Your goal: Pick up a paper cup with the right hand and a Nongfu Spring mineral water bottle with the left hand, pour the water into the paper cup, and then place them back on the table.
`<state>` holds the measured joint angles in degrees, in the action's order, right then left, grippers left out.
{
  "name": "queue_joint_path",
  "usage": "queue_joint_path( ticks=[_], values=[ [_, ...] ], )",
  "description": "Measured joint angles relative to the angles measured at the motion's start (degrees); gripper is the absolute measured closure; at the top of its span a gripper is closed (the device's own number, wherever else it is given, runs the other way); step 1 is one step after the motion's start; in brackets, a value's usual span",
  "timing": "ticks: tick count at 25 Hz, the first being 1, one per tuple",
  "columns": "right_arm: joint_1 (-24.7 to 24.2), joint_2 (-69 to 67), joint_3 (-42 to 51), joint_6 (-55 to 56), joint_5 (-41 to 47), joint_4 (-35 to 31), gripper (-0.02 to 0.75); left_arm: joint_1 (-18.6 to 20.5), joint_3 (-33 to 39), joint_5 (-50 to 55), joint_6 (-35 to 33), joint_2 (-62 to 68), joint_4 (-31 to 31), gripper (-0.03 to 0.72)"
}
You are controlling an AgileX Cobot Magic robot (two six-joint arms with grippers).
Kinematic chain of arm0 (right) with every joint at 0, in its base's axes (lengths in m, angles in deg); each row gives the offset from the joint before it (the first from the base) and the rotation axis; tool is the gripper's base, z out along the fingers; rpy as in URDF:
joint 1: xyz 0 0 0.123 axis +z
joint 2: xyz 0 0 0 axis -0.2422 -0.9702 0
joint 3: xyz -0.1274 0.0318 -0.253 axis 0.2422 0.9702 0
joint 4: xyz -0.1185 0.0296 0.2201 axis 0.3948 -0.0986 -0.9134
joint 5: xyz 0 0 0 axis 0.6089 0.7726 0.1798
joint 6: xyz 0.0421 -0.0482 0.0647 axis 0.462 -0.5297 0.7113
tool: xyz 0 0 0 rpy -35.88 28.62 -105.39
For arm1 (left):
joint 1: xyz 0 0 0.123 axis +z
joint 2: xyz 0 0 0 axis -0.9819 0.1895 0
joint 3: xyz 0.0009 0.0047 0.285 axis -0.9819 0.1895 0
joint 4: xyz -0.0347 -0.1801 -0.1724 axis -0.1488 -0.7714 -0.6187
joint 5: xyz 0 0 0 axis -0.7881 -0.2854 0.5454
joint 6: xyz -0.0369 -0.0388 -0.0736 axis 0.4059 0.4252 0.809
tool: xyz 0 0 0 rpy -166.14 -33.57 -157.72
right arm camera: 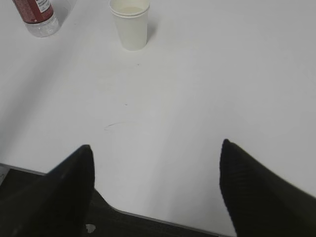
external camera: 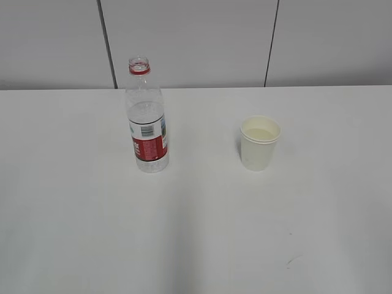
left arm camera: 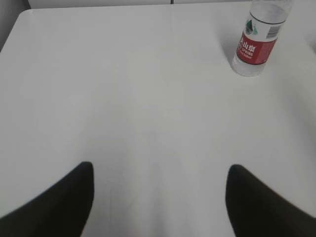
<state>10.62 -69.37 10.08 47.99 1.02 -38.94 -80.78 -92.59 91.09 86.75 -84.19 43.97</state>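
Observation:
The Nongfu Spring bottle (external camera: pixel 147 119) stands upright and uncapped on the white table (external camera: pixel 196 233), left of centre. It also shows in the left wrist view (left arm camera: pixel 257 40) at the top right and in the right wrist view (right arm camera: pixel 35 15) at the top left. The off-white paper cup (external camera: pixel 260 143) stands upright to its right with clear liquid inside; it also shows in the right wrist view (right arm camera: pixel 130 24). My left gripper (left arm camera: pixel 159 170) is open and empty, far from the bottle. My right gripper (right arm camera: pixel 155 148) is open and empty over the table's near edge. Neither arm shows in the exterior view.
A grey panelled wall (external camera: pixel 196 43) runs behind the table. The table's near edge (right arm camera: pixel 163 221) shows under my right gripper, with dark floor below. A faint scuff (right arm camera: pixel 116 124) marks the tabletop in front of the cup.

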Motion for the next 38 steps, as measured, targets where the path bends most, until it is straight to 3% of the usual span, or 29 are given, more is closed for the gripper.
queue_joint_path(
  ticks=[38],
  values=[
    [0.0, 0.0, 0.0, 0.1, 0.0, 0.0, 0.148, 0.0, 0.0, 0.0, 0.0, 0.0, 0.0, 0.179]
  ],
)
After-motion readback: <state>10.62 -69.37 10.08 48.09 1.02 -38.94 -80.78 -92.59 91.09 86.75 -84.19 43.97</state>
